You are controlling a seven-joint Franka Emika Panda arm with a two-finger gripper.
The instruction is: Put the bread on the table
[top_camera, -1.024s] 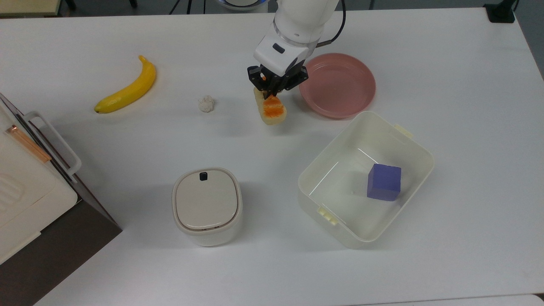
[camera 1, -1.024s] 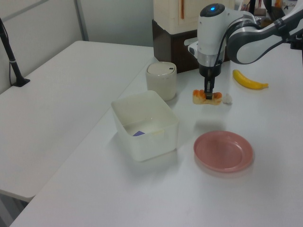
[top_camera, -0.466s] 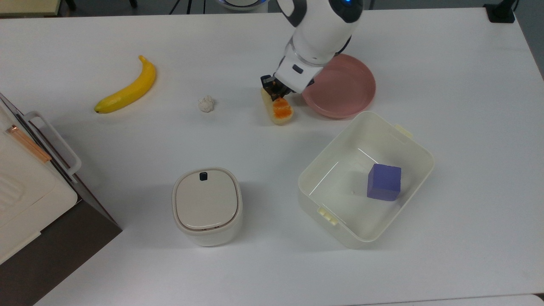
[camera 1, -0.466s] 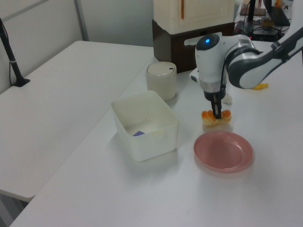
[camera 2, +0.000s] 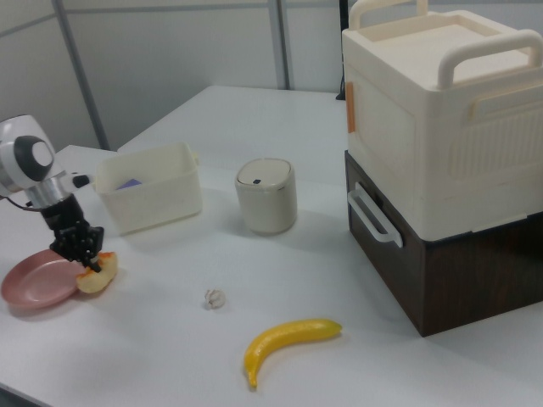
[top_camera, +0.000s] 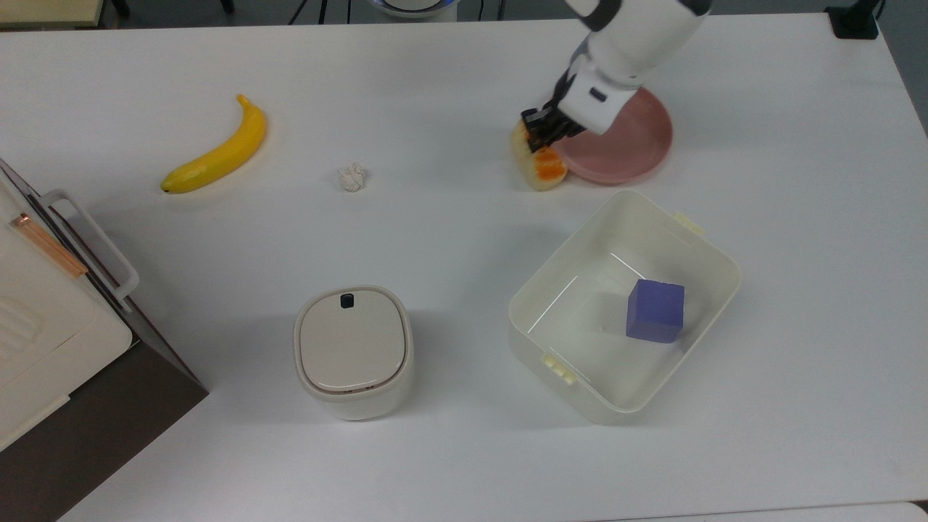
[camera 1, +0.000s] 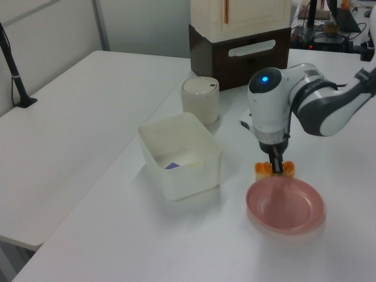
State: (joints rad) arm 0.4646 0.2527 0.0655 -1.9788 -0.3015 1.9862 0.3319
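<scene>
- Storage unit (top_camera: 51,319): cream box with handles stacked on a dark brown base, at the top view's left edge of the counter (top_camera: 406,87).
- Banana (top_camera: 217,148): yellow, lying flat on the counter at the top view's upper left, well apart from everything else.
- White lumpy wad (top_camera: 352,177): small, on the counter between the banana and the bread, touching neither.
- Lidded canister (top_camera: 353,351): cream, rounded-square lid with a small dark button, upright in the lower middle of the top view.
- Bread (top_camera: 540,161): small loaf with pale sides and an orange-brown top, tilted, at the top view's left rim of the pink plate. In the right view the bread (camera 2: 95,276) sits low at the plate's edge, one end just over the counter; whether it touches the counter cannot be told.
- Tool (top_camera: 545,130): black fingers closed on the upper end of the bread, white wrist angled over the plate. In the left view the tool (camera 1: 276,167) points down onto the bread (camera 1: 265,170) at the plate's far rim.
- Pink plate (top_camera: 638,152): round, shallow, on the counter at the top view's upper right, partly covered by the arm.
- Cream tub (top_camera: 696,239): open, rectangular, near the plate without touching it.
- Purple block (top_camera: 655,310): lies inside the tub, toward the top view's right wall.
</scene>
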